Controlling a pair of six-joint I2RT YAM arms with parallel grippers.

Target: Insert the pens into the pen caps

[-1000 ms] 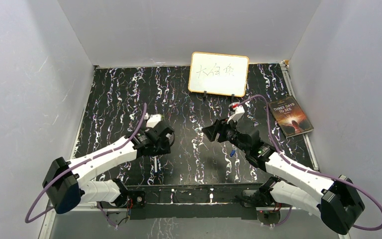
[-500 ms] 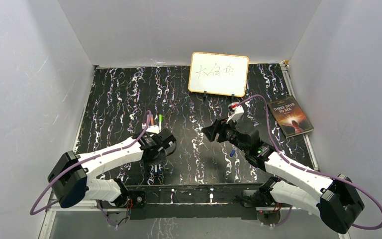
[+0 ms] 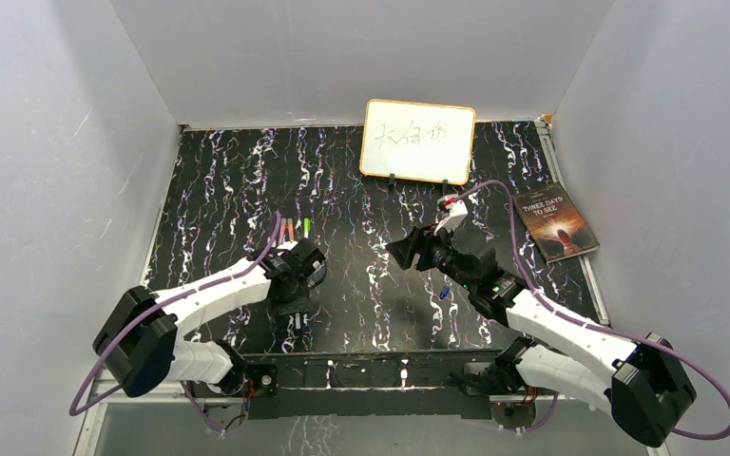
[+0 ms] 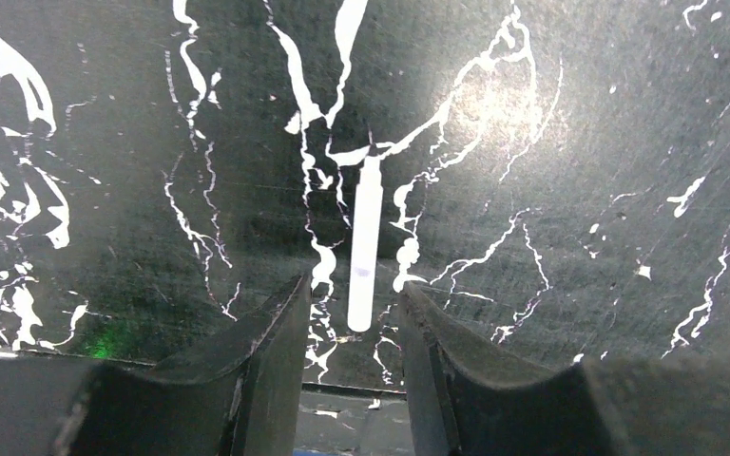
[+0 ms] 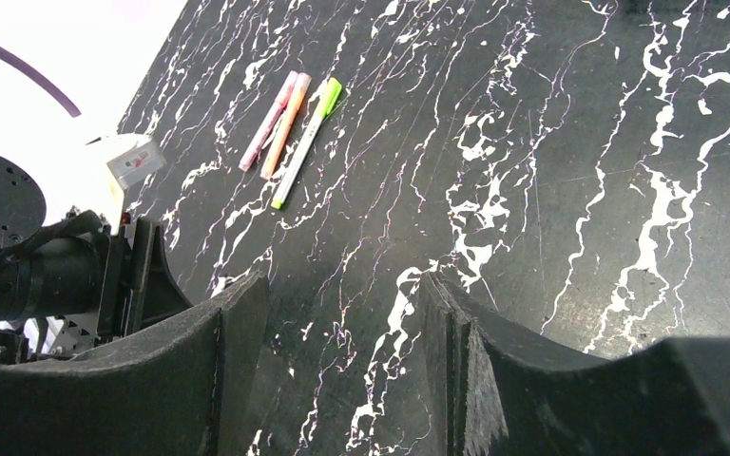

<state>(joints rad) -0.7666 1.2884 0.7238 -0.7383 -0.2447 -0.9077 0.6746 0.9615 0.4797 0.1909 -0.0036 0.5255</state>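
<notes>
Left gripper [image 4: 354, 285] low over the matte black, white-veined mat [image 4: 580, 142]; jaws narrow but apart, flanking a slim white cylindrical pen [image 4: 365, 237] lying flat, no contact. Right gripper [image 5: 342, 280] wide, empty. Three thin pens [image 5: 285, 125], pink, orange and green-tipped, lie side by side mid-mat.

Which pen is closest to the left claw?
The plain white pen, lying alone between the fingers of the left gripper; the pink pen, orange pen and green-capped pen lie side by side farther away.

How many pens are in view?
4: pink pen, orange pen and green-capped pen side by side left of centre; white pen at the left hand. Others may be hidden.
</notes>
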